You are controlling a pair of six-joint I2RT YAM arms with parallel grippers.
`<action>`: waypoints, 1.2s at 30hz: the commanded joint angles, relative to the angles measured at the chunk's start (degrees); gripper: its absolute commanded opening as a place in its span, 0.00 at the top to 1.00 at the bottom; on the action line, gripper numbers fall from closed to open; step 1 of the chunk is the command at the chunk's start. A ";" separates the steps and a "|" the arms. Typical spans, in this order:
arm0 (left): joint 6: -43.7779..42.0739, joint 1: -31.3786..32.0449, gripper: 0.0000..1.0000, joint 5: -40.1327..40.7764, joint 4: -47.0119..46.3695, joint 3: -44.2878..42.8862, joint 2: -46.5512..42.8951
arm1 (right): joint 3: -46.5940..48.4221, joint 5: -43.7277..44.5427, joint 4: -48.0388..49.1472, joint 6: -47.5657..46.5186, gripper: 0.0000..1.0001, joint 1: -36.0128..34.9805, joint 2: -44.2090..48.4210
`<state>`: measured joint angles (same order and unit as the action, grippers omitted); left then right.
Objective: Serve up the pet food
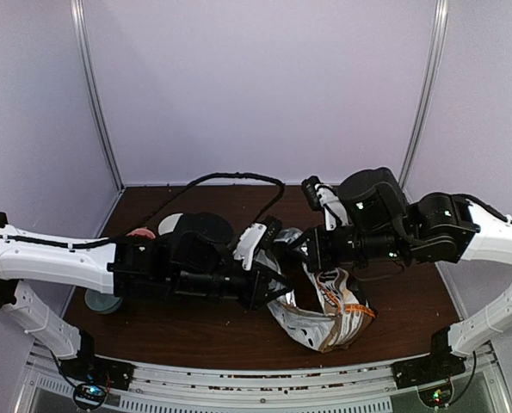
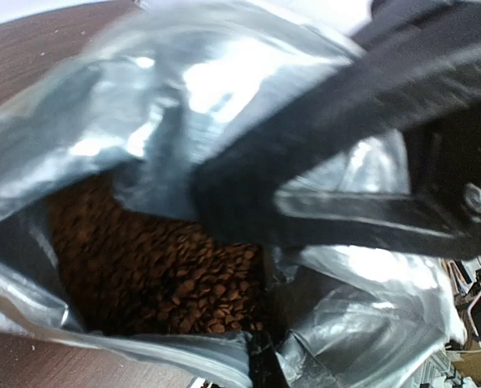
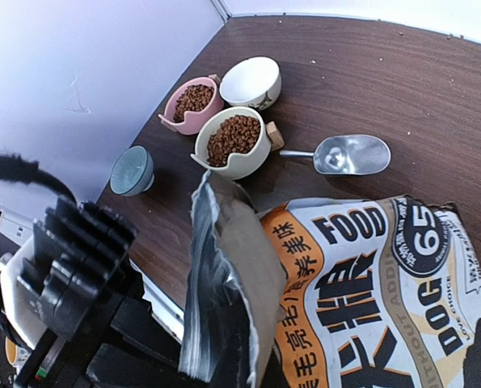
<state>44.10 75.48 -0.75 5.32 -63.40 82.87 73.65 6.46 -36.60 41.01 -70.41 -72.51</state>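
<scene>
The bag (image 1: 329,314) stands upright on the dark wooden table (image 3: 369,73), with its mouth open upward. Most of the pet food (image 2: 159,275) is down inside that mouth, against the silver foil lining: a loose reddish-brown heap of small pellets in the bottom of the bag. The left hand (image 2: 216,194) reaches across the bag's mouth with its fingers pressed together. It seems to be pinching the foil rim, though the wrist view is blurred there. The right hand (image 1: 300,249) is at the far rim of the bag's mouth, opposite the left hand, and is also pressed together; what lies between its fingers I cannot tell. In the right wrist view one side of the bag's mouth stands up as a tall flap.

Just beyond the bag and apart from it, a silver scoop (image 3: 345,153) lies flat on the table. Near the raised flap stands a cream bowl (image 3: 240,166) holding more pellets. Farther from the bag are a pink bowl (image 3: 179,121), also holding pellets, and a white bowl (image 3: 252,81). A small teal bowl (image 3: 131,170) sits well apart from the bag, close to the table's edge
</scene>
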 commanded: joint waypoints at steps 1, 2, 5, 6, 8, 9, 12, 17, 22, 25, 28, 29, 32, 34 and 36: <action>-2.69 2.25 1.00 1.28 -19.30 -4.73 -4.32 | 1.71 -0.25 6.16 -0.91 0.97 -1.17 1.13; -2.43 2.41 1.00 1.47 -20.03 -4.60 -4.23 | 1.34 0.12 6.67 -1.00 0.94 -1.14 1.82; -2.35 2.74 1.00 0.79 -25.02 -4.78 -4.34 | 0.57 0.60 7.56 -1.44 0.90 -1.13 3.84; -2.62 2.98 1.00 0.63 -26.03 -5.54 -4.38 | 0.46 0.77 7.66 -1.65 0.87 -1.12 4.52; -4.55 3.40 1.00 1.15 -24.92 -8.36 -4.10 | 0.19 1.44 7.64 -1.86 0.80 -1.10 6.06; -5.62 3.49 1.00 1.65 -23.21 -9.99 -3.85 | -0.05 2.02 7.51 -1.96 0.74 -1.12 6.97; -7.67 3.52 1.00 8.27 -15.85 -14.31 -3.04 | -1.02 5.31 6.38 -2.37 0.42 -1.12 10.58; -8.80 3.43 1.00 13.38 -8.89 -19.06 -0.91 | -6.58 10.56 5.21 -3.40 0.11 -1.04 20.99; -7.34 3.33 1.00 13.36 -6.60 -21.07 1.15 | -16.87 6.24 9.90 -7.24 0.00 -1.09 34.02; -6.86 3.28 1.00 12.96 -5.85 -21.86 1.75 | -22.60 -0.28 12.91 -9.35 0.00 -1.17 38.43; -6.16 2.85 1.00 11.89 -5.44 -22.69 2.19 | -26.84 -2.39 14.69 -11.11 0.00 -2.32 40.03; -5.91 2.71 1.00 11.57 -5.34 -22.99 2.37 | -28.03 -2.45 15.32 -12.03 0.00 -3.09 39.95; -5.31 2.41 1.00 10.70 -4.40 -23.87 2.90 | -29.49 -0.18 16.67 -15.89 0.00 -6.33 38.64; -4.89 2.39 1.00 10.48 -3.82 -24.28 3.18 | -29.88 3.60 16.38 -18.12 0.00 -8.16 37.51; -4.59 2.39 1.00 10.19 -3.73 -24.40 3.41 | -29.80 6.13 16.14 -21.17 0.00 -9.40 36.17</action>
<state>39.64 78.17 9.17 17.82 -81.03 89.08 43.90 7.88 -23.31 26.74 -77.43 -34.89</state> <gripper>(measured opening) 0.019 0.995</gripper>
